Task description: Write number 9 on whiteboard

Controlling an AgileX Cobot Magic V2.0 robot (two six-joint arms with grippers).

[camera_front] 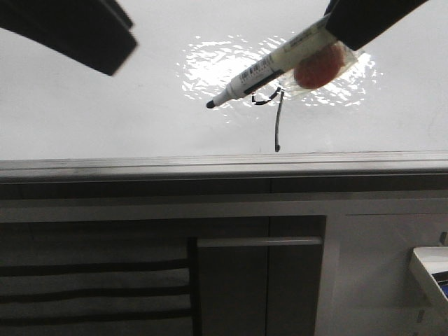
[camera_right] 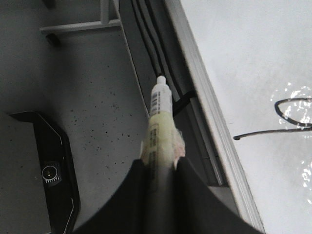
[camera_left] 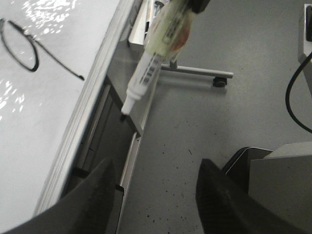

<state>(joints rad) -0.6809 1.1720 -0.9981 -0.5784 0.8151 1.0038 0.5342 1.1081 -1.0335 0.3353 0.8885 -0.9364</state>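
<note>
The whiteboard (camera_front: pixel 105 112) is a glossy white board with a glare patch and a grey edge rail. A thin black number 9 (camera_front: pixel 278 119) is drawn on it, its loop partly hidden behind the marker (camera_front: pixel 259 73). The 9 also shows in the left wrist view (camera_left: pixel 29 48) and the right wrist view (camera_right: pixel 273 124). My right gripper (camera_right: pixel 158 163) is shut on the white marker (camera_right: pixel 160 122), tip uncapped, held off the board beyond its edge. My left gripper (camera_left: pixel 153 180) is open and empty, at the board's edge.
Dark cabinet fronts (camera_front: pixel 231 280) with a handle lie under the board's rail (camera_front: pixel 210 166). A grey speckled floor (camera_left: pixel 204 126), a wheeled stand leg (camera_left: pixel 204 73), a black cable (camera_left: pixel 292 97) and a black device (camera_right: pixel 44 170) are off the board.
</note>
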